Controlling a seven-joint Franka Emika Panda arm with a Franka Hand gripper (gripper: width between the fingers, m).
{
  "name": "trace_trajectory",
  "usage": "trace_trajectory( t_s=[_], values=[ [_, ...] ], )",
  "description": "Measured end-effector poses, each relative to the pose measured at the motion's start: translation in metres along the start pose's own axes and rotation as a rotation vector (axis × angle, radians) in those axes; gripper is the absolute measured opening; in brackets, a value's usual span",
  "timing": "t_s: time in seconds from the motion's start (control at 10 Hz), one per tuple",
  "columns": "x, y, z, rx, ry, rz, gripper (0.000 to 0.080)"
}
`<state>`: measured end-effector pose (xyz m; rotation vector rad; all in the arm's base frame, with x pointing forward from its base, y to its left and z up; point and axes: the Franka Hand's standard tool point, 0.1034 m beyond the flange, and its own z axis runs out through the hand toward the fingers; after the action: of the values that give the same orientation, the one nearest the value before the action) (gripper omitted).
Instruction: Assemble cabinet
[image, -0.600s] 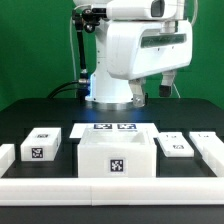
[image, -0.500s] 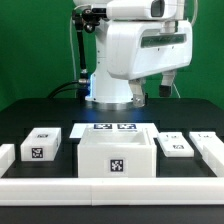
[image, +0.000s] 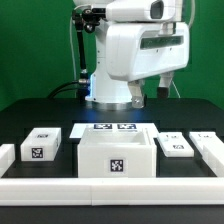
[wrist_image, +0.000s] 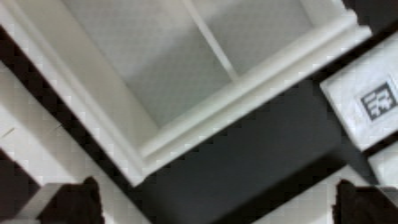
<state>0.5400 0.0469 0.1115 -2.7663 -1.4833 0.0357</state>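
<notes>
You are seeing the gripper (wrist_image: 228, 203) hanging above the counter (image: 30, 110), spread wide and gripping nothing. The cabinet (image: 116, 157) is sitting at the front middle of the counter, just before the marker board (image: 113, 129), between a small tagged box (image: 41, 145) and a flat tagged panel (image: 176, 146).

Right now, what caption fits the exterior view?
Panda arm stands behind the open white cabinet box, flanked by a small tagged block and a flat tagged panel.

Barely any change: only a faint shift of the gripper (wrist_image: 231, 200) toward the exterior view's left, beneath the white arm (image: 135, 50); too slight to judge further.
</notes>
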Motion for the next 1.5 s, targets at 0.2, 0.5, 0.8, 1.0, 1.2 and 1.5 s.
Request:
trace_trajectory(
  t_s=[0.2,0.5,0.8,1.0,1.2,1.5],
  values=[
    [-0.017,-0.017,-0.001,0.002,-0.008,-0.074,0.0650],
    [-0.017,-0.013,-0.002,-0.010,0.000,-0.223,0.0650],
    [-0.032,-0.021,0.007,0.010,-0.011,-0.491,0.0650],
    [-0.045,-0.023,0.013,0.021,-0.012,-0.700,0.0650],
    [-0.044,-0.022,0.013,0.020,-0.011,-0.720,0.0650],
    [-0.052,-0.035,0.040,0.057,-0.013,-0.667,0.0650]
  ],
)
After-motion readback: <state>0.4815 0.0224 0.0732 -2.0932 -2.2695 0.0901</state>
